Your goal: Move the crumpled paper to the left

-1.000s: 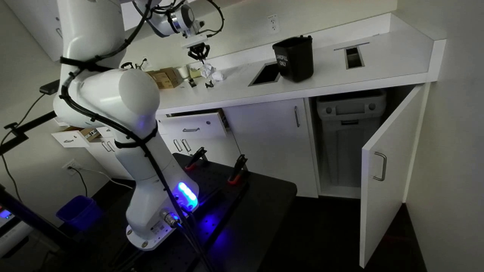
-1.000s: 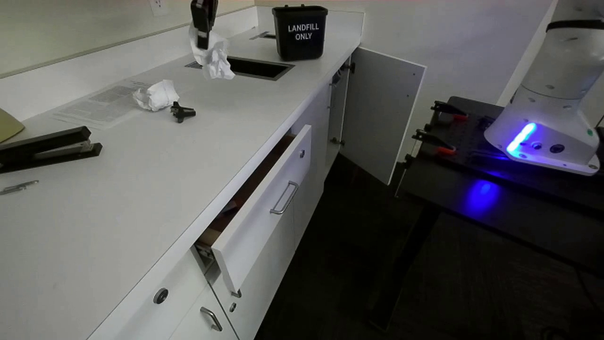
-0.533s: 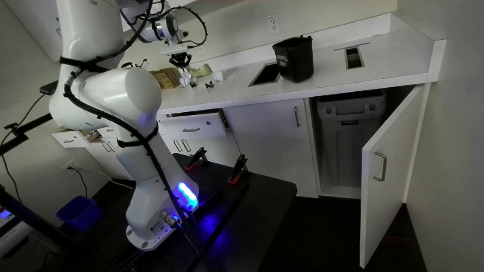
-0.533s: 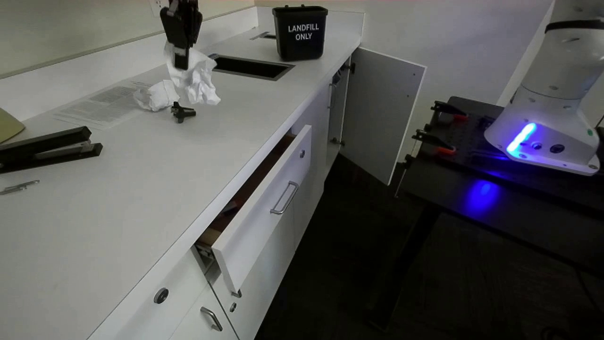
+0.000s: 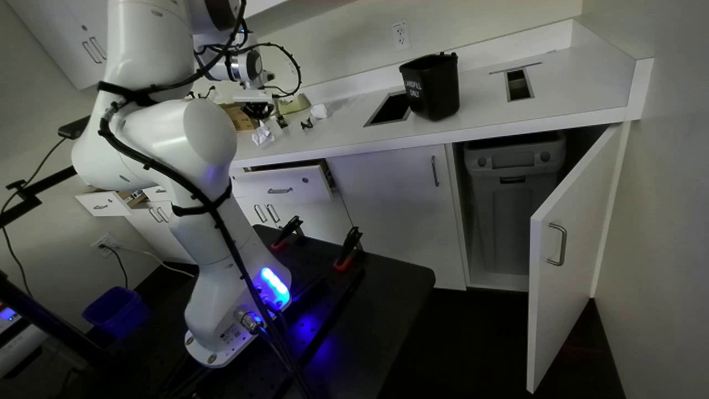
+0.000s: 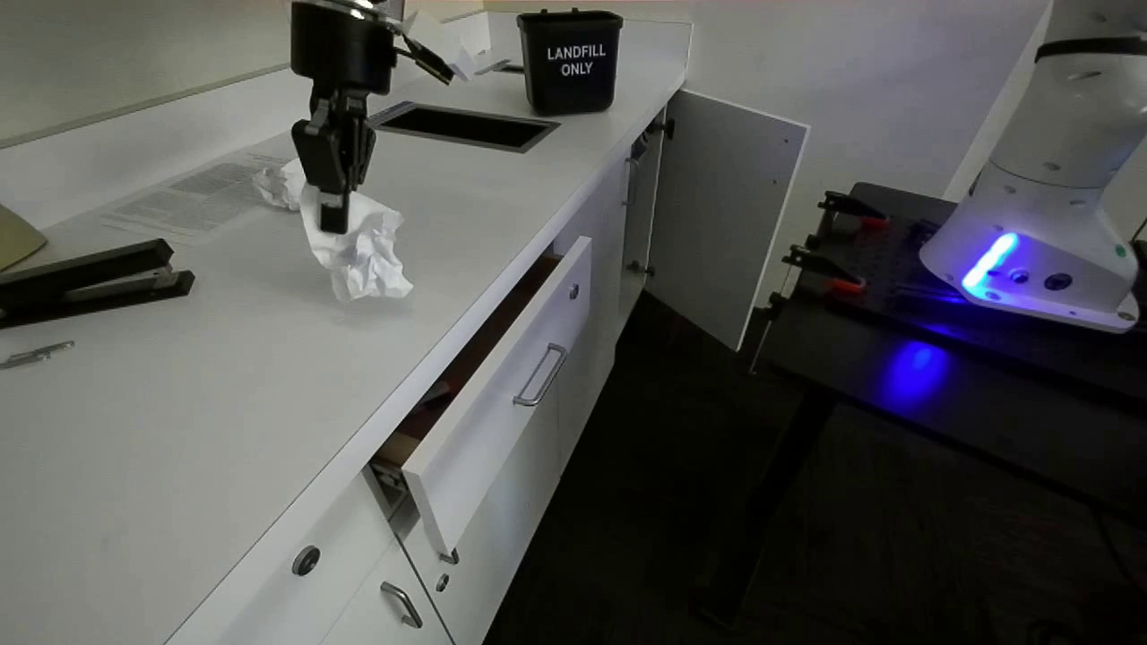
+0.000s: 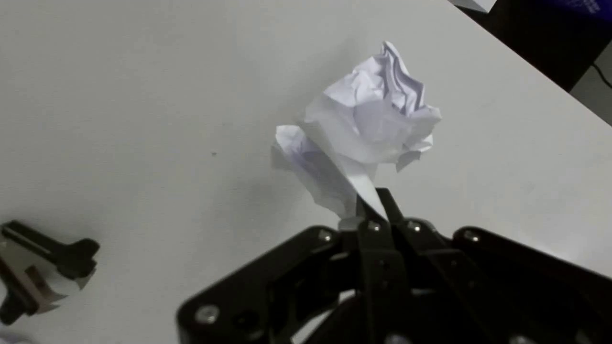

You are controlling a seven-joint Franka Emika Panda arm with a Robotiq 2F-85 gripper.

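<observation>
A whitish crumpled paper (image 7: 377, 112) hangs from my gripper (image 7: 377, 205) in the wrist view. The jaws are closed together on a thin fold of it. In an exterior view the gripper (image 6: 335, 213) points down, and the paper (image 6: 366, 255) hangs low over the white counter; I cannot tell whether it touches. The paper (image 5: 262, 134) also shows under the gripper (image 5: 259, 117) in an exterior view. A second crumpled wad (image 6: 280, 186) lies on the counter behind the gripper, partly hidden; it also shows in an exterior view (image 5: 319, 111).
A black stapler (image 6: 90, 279) and a pen (image 6: 36, 356) lie on the counter. A black staple remover (image 5: 306, 124) lies near the second wad. A black landfill bin (image 6: 571, 67) stands by a counter cutout (image 6: 461, 127). A drawer (image 6: 515, 394) below the counter edge is open.
My gripper has carried the crumpled paper leftward in an exterior view, away from the bin, and lowered it close to the counter. The other things have not moved.
</observation>
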